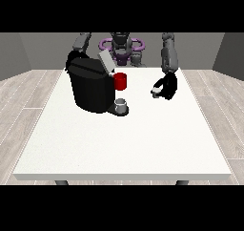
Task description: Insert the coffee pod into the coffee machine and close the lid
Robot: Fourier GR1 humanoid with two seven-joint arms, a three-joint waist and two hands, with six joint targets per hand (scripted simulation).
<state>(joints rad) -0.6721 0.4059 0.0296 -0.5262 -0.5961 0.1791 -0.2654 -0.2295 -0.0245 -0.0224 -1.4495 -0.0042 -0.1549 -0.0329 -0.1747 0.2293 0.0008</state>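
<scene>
While one coffee machine (90, 89) stands lid-up, one cup (121, 104) sits below.

The hand at the view's left (71, 59) sits behind the coffee machine (90, 89), at about eleven o'clock from its body, and the machine covers most of it, so how its fingers lie cannot be told. The hand at the view's right (167, 86) carries something pale (156, 92) at its nine o'clock side, too small to identify. The table legs (61, 182) at six o'clock are cut off. The robot's torso (121, 51) is partly hidden behind the machine's raised lid (106, 62)
</scene>
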